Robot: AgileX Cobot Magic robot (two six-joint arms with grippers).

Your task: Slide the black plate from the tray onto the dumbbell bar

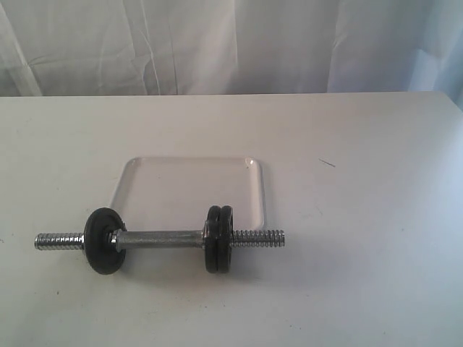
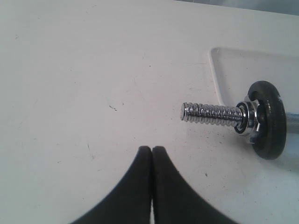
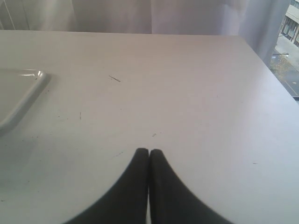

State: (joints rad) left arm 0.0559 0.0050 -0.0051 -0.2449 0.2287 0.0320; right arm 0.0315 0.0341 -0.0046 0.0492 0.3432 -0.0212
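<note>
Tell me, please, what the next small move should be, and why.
Likely just hold the left gripper and right gripper shut and clear: the tray holds no plate, and the dumbbell bar already carries black plates, one left, two right.

I see the dumbbell bar point(image 1: 159, 237) lying left to right on the table point(image 1: 376, 217), along the near edge of the tray point(image 1: 189, 189). One plate point(image 1: 103, 241) sits on its left part, and two plates point(image 1: 219, 239) sit side by side on its right part.
</note>
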